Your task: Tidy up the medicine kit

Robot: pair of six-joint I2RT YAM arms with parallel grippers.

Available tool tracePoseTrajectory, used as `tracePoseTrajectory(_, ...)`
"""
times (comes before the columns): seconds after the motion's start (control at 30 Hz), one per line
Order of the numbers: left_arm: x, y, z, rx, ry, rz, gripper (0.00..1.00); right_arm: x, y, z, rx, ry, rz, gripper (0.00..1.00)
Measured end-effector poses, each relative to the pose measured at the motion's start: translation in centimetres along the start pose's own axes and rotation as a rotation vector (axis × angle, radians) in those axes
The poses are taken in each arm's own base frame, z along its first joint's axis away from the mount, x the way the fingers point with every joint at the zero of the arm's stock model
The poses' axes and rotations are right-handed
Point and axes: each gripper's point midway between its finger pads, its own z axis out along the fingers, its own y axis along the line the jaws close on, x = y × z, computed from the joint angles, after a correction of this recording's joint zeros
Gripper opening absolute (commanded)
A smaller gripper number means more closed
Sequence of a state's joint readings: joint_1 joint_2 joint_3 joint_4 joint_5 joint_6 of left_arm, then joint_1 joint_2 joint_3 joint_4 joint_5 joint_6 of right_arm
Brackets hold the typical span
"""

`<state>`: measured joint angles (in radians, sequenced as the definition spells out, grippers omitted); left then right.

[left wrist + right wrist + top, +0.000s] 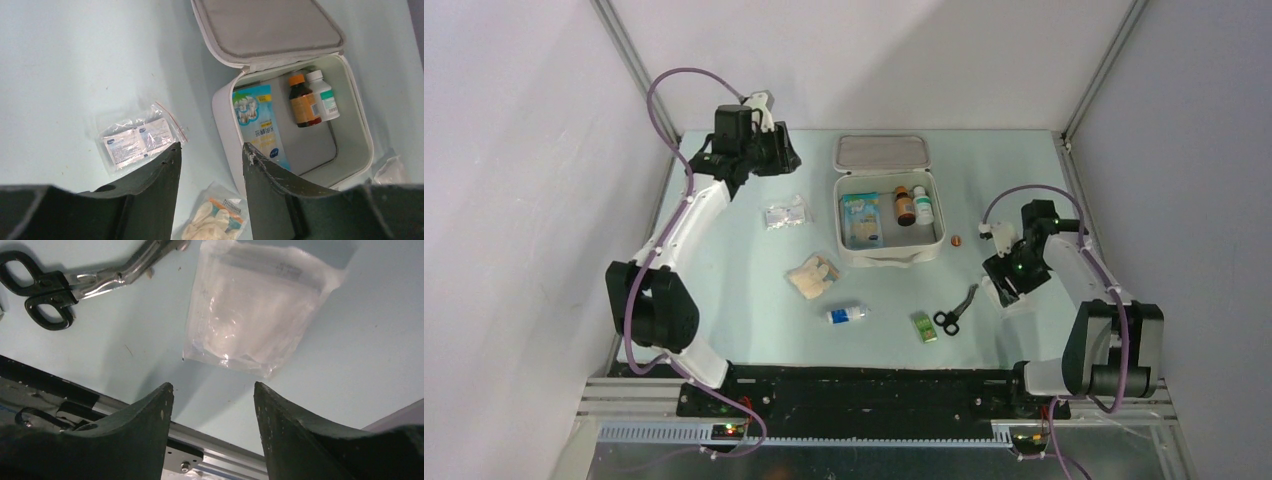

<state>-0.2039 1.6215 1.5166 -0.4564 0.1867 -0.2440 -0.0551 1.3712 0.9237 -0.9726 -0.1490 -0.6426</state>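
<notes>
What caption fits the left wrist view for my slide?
Open left gripper above the table, facing the open kit holding a box and two bottles.

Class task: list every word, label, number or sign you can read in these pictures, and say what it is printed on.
Nothing reads clearly.
Blue packet in the medicine kit: print blurred.
Brown bottle, white bottle: labels too small.
Sachets: blue print blurred.
Clear bag: faint line, unreadable.
</notes>
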Motion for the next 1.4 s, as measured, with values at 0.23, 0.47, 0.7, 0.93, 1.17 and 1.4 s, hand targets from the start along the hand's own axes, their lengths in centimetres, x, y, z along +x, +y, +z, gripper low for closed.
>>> tracePoseTrajectory(0.23, 0.1, 0.0, 0.0, -0.001, 0.002, -0.004, 0.53, -0.2, -0.1, 1.4, 0.045, -0.004, -0.084, 0.51)
tracePoseTrajectory(0.47, 0.0, 0.1, 0.0, -0.004, 0.001, -0.011, 0.53, -0.4, -1.8, 3.5, 0.106, 0.009, -0.087, 0.27)
tracePoseTrajectory(0.7, 0.5, 0.7, 0.3, -0.028, 0.006, -0.014, 0.54, -1.4, -2.4, 4.1, 0.138, -0.009, -0.113, 0.09)
tracePoseTrajectory(0.93, 1.0, 0.8, 0.4, -0.034, 0.017, -0.023, 0.54, -1.4, -2.1, 4.3, 0.141, -0.007, -0.139, 0.00)
tracePoseTrajectory(1.17, 1.0, 0.9, 0.4, -0.038, 0.016, -0.022, 0.54, -5.7, -2.1, -3.0, 0.217, -0.192, -0.099, 0.00)
tracePoseTrajectory(1.4, 0.9, 1.5, 0.4, -0.066, 0.009, -0.019, 0.54, -14.4, 4.4, -11.5, 0.214, -0.556, -0.219, 0.00)
